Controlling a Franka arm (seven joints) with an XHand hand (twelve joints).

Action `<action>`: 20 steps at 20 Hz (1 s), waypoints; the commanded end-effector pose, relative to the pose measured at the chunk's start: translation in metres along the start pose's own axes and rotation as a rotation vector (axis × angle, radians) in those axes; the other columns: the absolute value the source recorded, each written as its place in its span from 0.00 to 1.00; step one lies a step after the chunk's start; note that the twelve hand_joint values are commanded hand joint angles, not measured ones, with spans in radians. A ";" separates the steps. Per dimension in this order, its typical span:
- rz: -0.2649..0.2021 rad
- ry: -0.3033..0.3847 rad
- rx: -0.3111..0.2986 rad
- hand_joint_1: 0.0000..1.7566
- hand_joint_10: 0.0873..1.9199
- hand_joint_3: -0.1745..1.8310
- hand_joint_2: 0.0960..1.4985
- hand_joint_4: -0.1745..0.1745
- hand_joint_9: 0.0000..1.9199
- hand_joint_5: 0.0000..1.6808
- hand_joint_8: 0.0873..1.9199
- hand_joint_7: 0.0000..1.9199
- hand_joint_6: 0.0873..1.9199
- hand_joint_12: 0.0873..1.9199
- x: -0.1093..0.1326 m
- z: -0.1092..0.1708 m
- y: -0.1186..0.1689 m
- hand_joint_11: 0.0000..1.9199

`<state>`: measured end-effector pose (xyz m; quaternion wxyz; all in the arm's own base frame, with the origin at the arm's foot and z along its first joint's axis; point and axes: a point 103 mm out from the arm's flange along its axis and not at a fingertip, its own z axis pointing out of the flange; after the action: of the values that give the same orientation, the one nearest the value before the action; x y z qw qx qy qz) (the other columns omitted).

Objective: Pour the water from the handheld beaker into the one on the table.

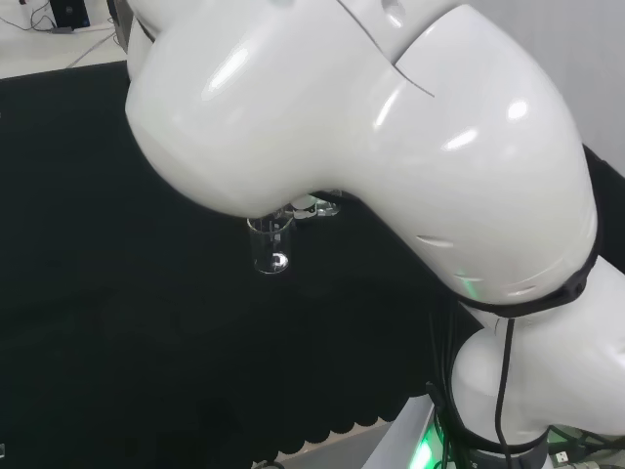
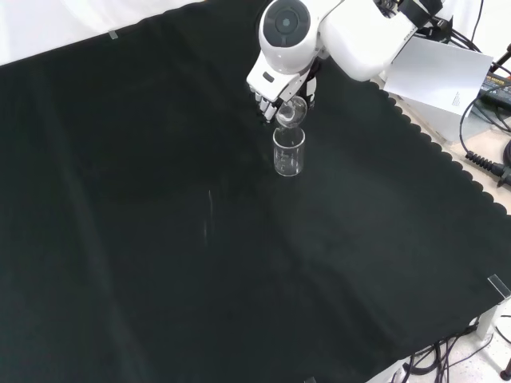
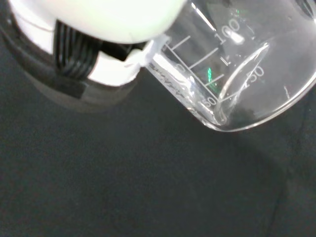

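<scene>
The hand (image 2: 275, 94), fingers curled round a tilted beaker (image 2: 291, 112), hung over the standing beaker (image 2: 289, 152); the arm's white link (image 1: 371, 147) blocked much.

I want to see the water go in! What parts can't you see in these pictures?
- Water: the held beaker is tilted over the standing beaker in the front view, but both are clear glass, so no stream or level can be made out.
- Hand: mostly behind the arm's white link in the head view.
- Standing beaker's rim: far edge covered by the arm in the head view.
</scene>
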<state>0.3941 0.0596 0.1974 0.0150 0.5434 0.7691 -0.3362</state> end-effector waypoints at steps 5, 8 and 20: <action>0.016 -0.075 0.034 0.68 0.00 0.37 0.42 0.35 0.97 0.78 0.06 0.91 0.26 0.28 0.004 -0.006 0.003 0.78; 0.021 -0.082 0.038 0.68 0.00 0.37 0.42 0.35 0.97 0.78 0.06 0.91 0.26 0.28 0.005 -0.008 0.004 0.78; 0.032 -0.124 0.081 0.68 0.00 0.37 0.43 0.36 0.97 0.78 0.07 0.91 0.26 0.29 0.010 -0.013 0.007 0.78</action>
<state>0.4001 0.0754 0.2000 0.0436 0.5342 0.7476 -0.3923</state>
